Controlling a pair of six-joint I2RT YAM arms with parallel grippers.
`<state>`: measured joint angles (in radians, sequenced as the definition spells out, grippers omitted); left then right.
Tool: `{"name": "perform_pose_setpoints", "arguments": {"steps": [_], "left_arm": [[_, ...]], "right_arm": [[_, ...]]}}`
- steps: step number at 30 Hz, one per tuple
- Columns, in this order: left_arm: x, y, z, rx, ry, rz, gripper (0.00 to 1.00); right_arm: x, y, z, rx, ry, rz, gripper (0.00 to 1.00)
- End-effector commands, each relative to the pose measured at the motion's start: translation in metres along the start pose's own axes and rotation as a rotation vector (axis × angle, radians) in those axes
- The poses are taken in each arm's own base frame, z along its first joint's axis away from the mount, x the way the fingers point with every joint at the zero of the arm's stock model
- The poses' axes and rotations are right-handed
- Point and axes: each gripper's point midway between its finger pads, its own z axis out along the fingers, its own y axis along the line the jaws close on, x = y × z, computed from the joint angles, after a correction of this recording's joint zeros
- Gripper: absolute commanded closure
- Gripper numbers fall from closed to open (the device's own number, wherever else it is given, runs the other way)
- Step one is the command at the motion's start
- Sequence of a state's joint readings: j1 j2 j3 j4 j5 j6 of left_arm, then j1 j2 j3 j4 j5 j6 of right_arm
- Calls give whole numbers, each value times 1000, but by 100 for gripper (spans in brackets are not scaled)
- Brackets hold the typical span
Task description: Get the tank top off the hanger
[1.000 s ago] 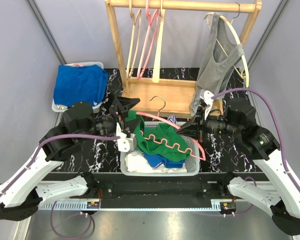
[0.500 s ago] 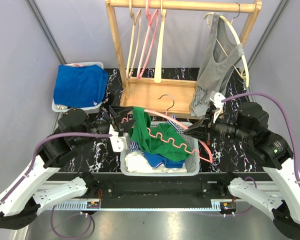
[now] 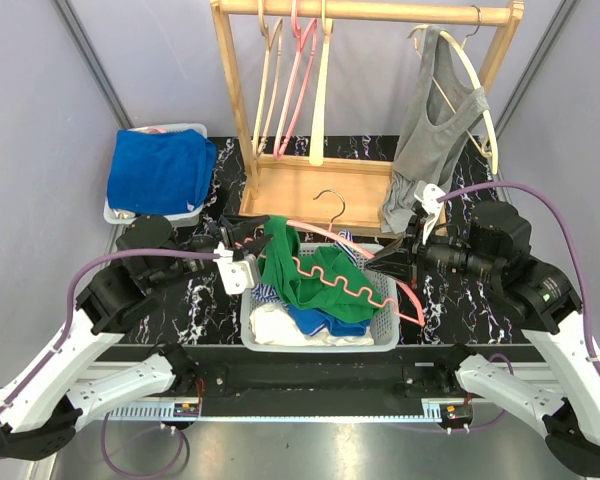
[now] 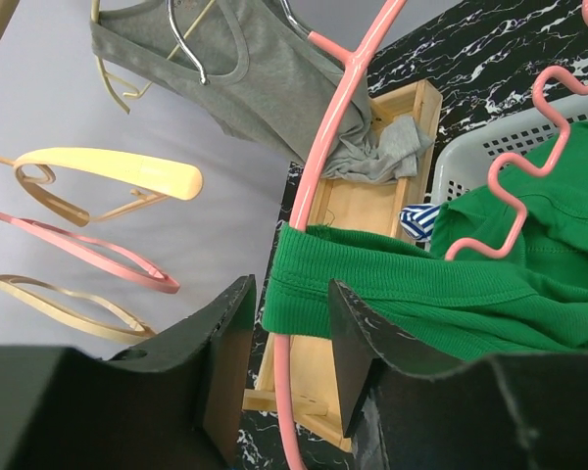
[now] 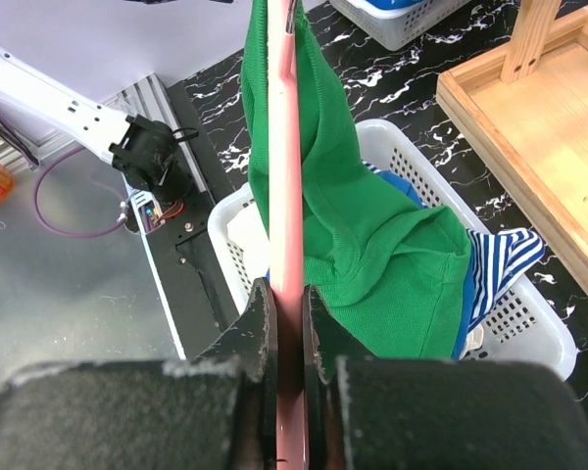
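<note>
The green ribbed tank top [image 3: 315, 272] hangs on a pink wire hanger [image 3: 352, 292] with a wavy lower bar. The hanger is held tilted above a white plastic mesh basket [image 3: 389, 337] at the near middle of the black marbled tabletop [image 3: 450, 300]. The cloth is bunched along the hanger, and its lower folds droop into the basket onto other folded clothes.

The right pincer [image 5: 286, 294] is clamped together on the lower right end of the hanger, with the pink rod running straight out between its fingers. The left pincer [image 4: 289, 294] sits at the hanger's upper left end. Its jaws stand apart, one on each side of the pink arm and of the hemmed edge of the green cloth draped over it. The cloth nearly fills the gap between them.

Behind the basket stands a wooden garment rack [image 3: 310, 190]. Several bare hangers hang at its left, and a grey tank top [image 3: 435, 120] hangs on a pale hanger at its right.
</note>
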<state>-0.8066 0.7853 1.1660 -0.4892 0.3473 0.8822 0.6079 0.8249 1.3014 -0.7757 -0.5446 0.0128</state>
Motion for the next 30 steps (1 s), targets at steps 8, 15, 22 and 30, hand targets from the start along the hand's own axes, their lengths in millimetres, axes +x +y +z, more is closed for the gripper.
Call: {"name": "perform_pose_setpoints", "arguments": {"steps": [8, 15, 22, 30], "left_arm": [[-1, 9, 7, -42, -25, 42, 60], [-1, 10, 6, -49, -24, 37, 100], [0, 13, 2, -65, -19, 33, 100], [0, 28, -19, -149, 2, 28, 100]], "right_arm": [[-33, 22, -10, -85, -119, -65, 100], [-32, 22, -13, -76, -123, -67, 100], [-32, 21, -14, -67, -118, -67, 100], [-18, 16, -24, -9, -84, -56, 100]]}}
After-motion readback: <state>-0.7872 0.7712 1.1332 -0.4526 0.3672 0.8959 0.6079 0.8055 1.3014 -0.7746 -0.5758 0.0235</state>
